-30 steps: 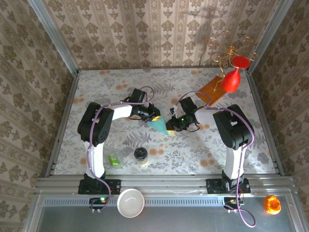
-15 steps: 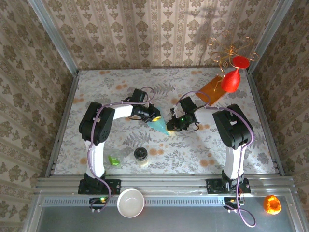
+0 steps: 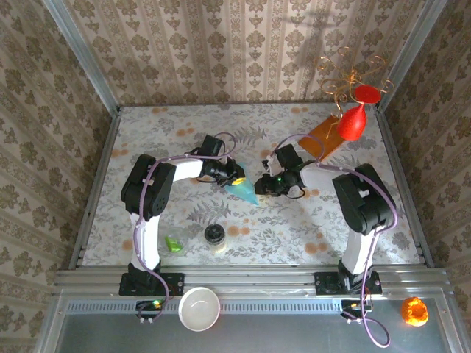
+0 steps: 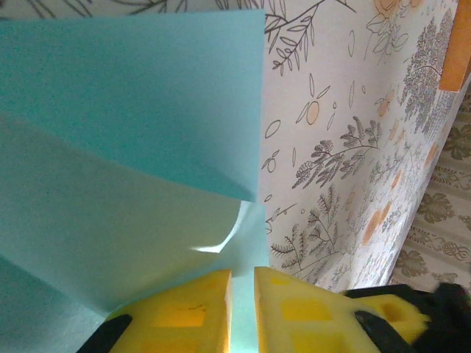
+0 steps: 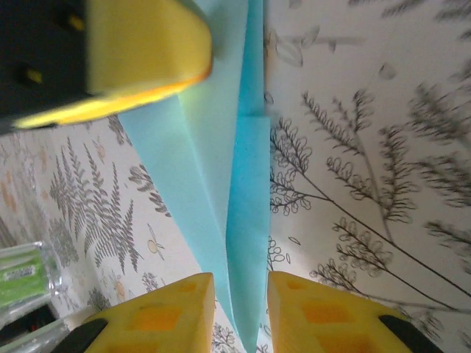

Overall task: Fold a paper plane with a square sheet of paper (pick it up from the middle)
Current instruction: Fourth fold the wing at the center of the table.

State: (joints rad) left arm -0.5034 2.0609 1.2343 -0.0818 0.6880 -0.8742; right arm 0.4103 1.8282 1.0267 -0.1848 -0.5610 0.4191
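Lying near the middle of the floral worktop (image 3: 154,132), the light blue paper (image 3: 243,193) is folded into a narrow shape that tapers to a point toward the near right, between the two arms. In the left wrist view its layers show as a flat upper flap with a straight edge over a paler layer that curls beneath.

The left gripper (image 3: 235,179) is at the paper's wide far end. Its yellow jaws are slightly open, with the paper showing in the slit between them. The right gripper (image 3: 260,187) is at the paper's right side, close to the point. In the right wrist view its yellow jaws stand a little apart, straddling a long creased edge that runs down into the gap. Whether the pads touch the paper cannot be told.

Toward the near edge stand a small jar with a black lid (image 3: 214,235) and, to its left, a small green item (image 3: 174,243) whose label is too blurred to read. An orange-brown sheet (image 3: 321,137) lies at the far right corner, with a red bulb shape (image 3: 352,122) over its end and a gold wire frame (image 3: 346,77) just behind. On the ledge in front of the arm bases sit a white bowl (image 3: 199,307) and an orange lump (image 3: 414,310).
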